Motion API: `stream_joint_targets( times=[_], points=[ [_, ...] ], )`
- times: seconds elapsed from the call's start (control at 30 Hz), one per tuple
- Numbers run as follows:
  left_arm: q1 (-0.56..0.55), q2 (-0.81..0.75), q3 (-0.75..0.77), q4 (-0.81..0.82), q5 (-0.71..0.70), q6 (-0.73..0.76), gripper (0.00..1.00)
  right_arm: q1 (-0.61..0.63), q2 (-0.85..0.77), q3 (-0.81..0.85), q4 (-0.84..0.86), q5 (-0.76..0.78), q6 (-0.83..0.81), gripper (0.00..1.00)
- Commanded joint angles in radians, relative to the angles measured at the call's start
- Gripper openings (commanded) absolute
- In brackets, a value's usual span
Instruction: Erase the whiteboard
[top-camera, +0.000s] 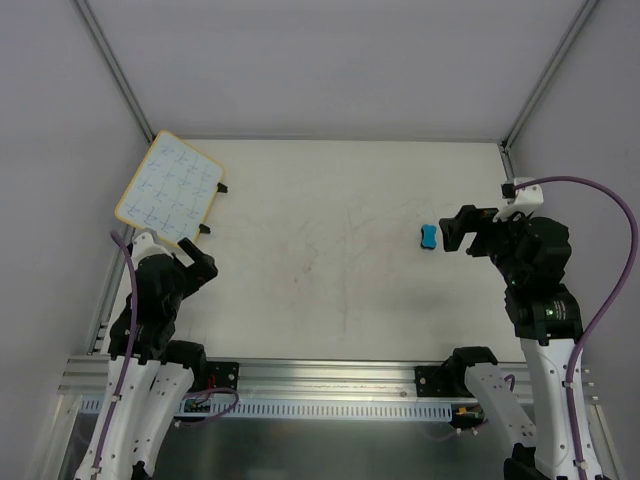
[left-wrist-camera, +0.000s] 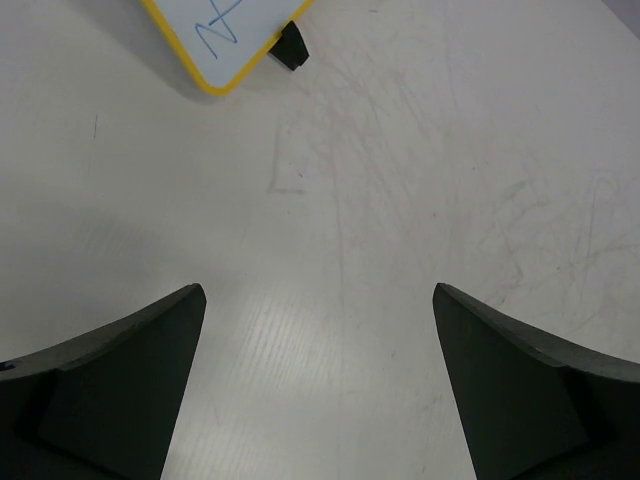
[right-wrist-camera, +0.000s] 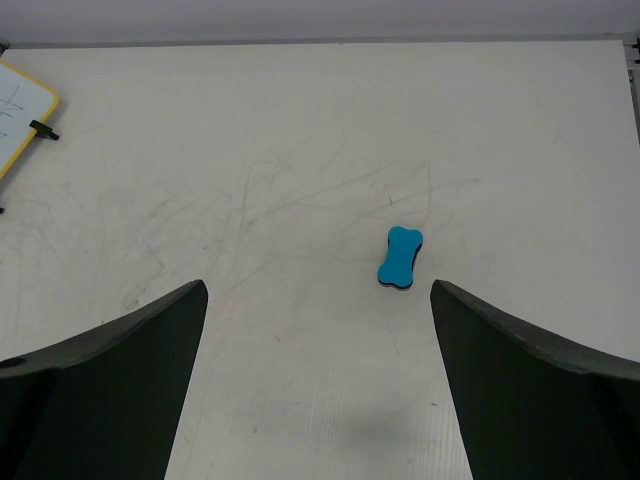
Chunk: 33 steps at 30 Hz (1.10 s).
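The whiteboard (top-camera: 170, 188) lies flat at the table's far left. It is white with a yellow rim, blue-grey scribbles and two black tabs on its right edge. Its corner shows in the left wrist view (left-wrist-camera: 228, 35) and at the left edge of the right wrist view (right-wrist-camera: 18, 108). My left gripper (top-camera: 192, 264) is open and empty, just in front of the board. A small blue eraser (top-camera: 428, 237) lies on the table at the right, also in the right wrist view (right-wrist-camera: 400, 257). My right gripper (top-camera: 452, 231) is open and empty, just right of the eraser.
The white table top (top-camera: 340, 260) carries faint scuff marks. Grey walls with metal posts (top-camera: 115, 65) close the back and sides. An aluminium rail (top-camera: 320, 375) runs along the near edge by the arm bases.
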Motion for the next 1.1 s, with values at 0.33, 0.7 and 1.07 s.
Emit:
stream_joint_targets(
  times=[0.33, 0.7, 1.07],
  points=[
    [-0.005, 0.419, 0.179, 0.008, -0.059, -0.249, 0.99, 0.005, 0.013, -0.044, -0.042, 0.006, 0.051, 0.99],
    [-0.004, 1.004, 0.504, 0.006, -0.249, -0.476, 0.90, 0.003, 0.016, -0.083, -0.048, -0.081, 0.045, 0.99],
    [0.024, 1.349, 0.700, 0.006, -0.341, -0.622, 0.75, 0.003, 0.010, -0.110, -0.048, -0.137, 0.043, 0.99]
  ],
)
